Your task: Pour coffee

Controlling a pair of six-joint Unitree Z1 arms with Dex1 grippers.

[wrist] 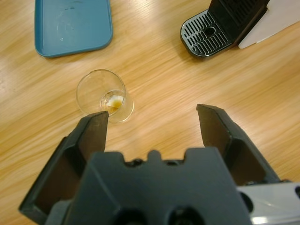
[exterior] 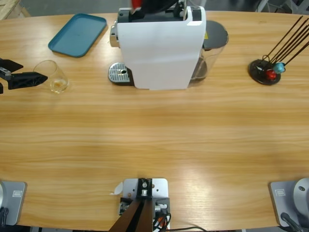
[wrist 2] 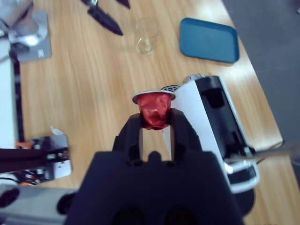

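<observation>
**Inspector A:** High view first. Where does the coffee point(exterior: 59, 86) sit?

**Inspector B:** Far left of the wooden table point(exterior: 154, 140), as a thin amber-brown film in the bottom of a small clear glass tumbler point(exterior: 52, 76). The tumbler stands below the teal tray point(exterior: 77, 34) and well left of the white coffee machine point(exterior: 159, 48). The left gripper point(exterior: 41, 77) comes in from the left edge, one black jaw tip at the tumbler's rim. A capsule stand point(exterior: 264, 71) holding a red and a blue capsule sits far right.

**Inspector A:** Left wrist view?

**Inspector B:** The left gripper point(wrist: 152, 119) has its jaws spread wide, nothing between them. The tumbler point(wrist: 104, 95) lies just beyond the left-hand jaw tip, outside the gap. The coffee point(wrist: 114, 101) shows as a small amber patch, pooled to one side of the glass base. The tray point(wrist: 73, 26) is above it, and the machine's metal drip grid point(wrist: 206, 35) is at upper right.

**Inspector A:** Right wrist view?

**Inspector B:** The right gripper point(wrist 2: 155, 123) is clamped on a red capsule point(wrist 2: 153, 108), silver rim uppermost, held above the coffee machine point(wrist 2: 215, 122). The tumbler point(wrist 2: 146, 35) stands in the distance beside the tray point(wrist 2: 209, 40); the coffee point(wrist 2: 144, 45) is a faint pale tint at its bottom. The left gripper's black jaws show just beside it.
</observation>
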